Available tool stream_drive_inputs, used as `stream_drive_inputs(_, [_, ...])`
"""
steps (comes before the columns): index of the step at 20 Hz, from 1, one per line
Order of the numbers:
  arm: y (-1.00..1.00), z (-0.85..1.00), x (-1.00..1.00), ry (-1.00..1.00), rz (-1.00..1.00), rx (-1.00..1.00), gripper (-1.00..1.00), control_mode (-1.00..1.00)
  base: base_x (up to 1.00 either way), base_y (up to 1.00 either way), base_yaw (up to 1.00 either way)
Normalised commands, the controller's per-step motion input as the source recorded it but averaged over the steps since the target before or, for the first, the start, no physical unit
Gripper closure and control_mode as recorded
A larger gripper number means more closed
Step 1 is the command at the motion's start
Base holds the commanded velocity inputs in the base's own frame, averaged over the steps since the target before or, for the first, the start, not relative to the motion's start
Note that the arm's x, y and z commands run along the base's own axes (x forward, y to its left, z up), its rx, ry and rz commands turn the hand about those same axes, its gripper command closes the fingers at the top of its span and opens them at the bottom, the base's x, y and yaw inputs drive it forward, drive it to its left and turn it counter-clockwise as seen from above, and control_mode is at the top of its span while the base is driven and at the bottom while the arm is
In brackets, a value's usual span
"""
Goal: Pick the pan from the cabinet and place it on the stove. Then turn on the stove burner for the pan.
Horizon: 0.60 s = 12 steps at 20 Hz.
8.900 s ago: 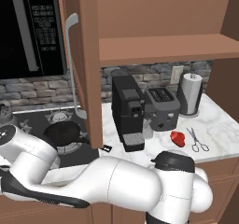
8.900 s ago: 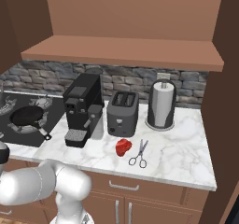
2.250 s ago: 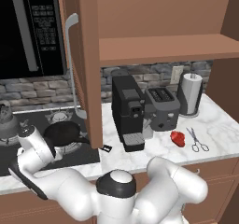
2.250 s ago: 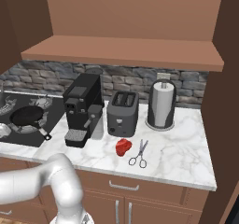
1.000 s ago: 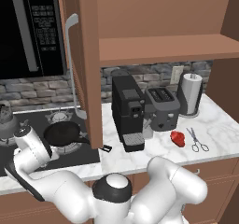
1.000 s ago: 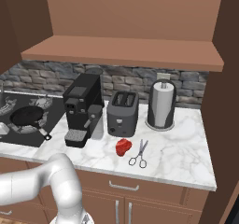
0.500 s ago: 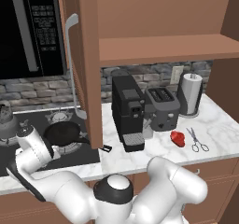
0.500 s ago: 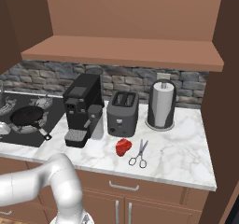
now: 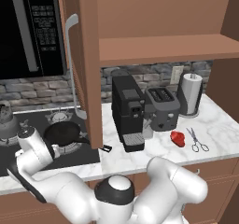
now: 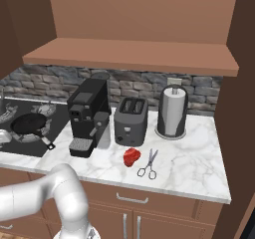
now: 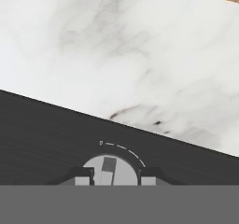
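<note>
Hand view: gripper (image 11: 112,177) sat open w/ fingertips (image 11: 83,177) either side of a silver knob (image 11: 110,170) on the stove (image 11: 42,129), prob. to light the burner under the pan (image 9: 62,132).

A home kitchen is showing here. A white marble-veined countertop (image 10: 189,153) is running over brown wooden drawers with silver handles (image 10: 130,199), and a grey stone-brick backsplash (image 10: 144,81) is lining the wall at 12 o'clock. A black coffee machine (image 10: 88,116), a dark grey two-slot toaster (image 10: 131,120) and a white paper-towel roll (image 10: 172,111) are standing side by side. At 9 o'clock a flat black gas cooktop (image 9: 28,153) is sitting under a black microwave (image 9: 29,29).
</note>
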Motion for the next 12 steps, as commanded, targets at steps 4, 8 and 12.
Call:
stream_drive_inputs(4, [0.0, -0.26, -0.13, -0.03, 0.17, 0.0, 1.0, -1.0, 0.0, 0.0, 0.0])
stream_drive_inputs(8, [0.0, -0.29, -0.12, -0.03, 0.18, 0.0, 1.0, -1.0, 0.0, 0.0, 0.0])
stream_drive_inputs(12, [0.0, -0.29, -0.11, -0.02, 0.17, 0.0, 1.0, -1.0, 0.0, 0.0, 0.0])
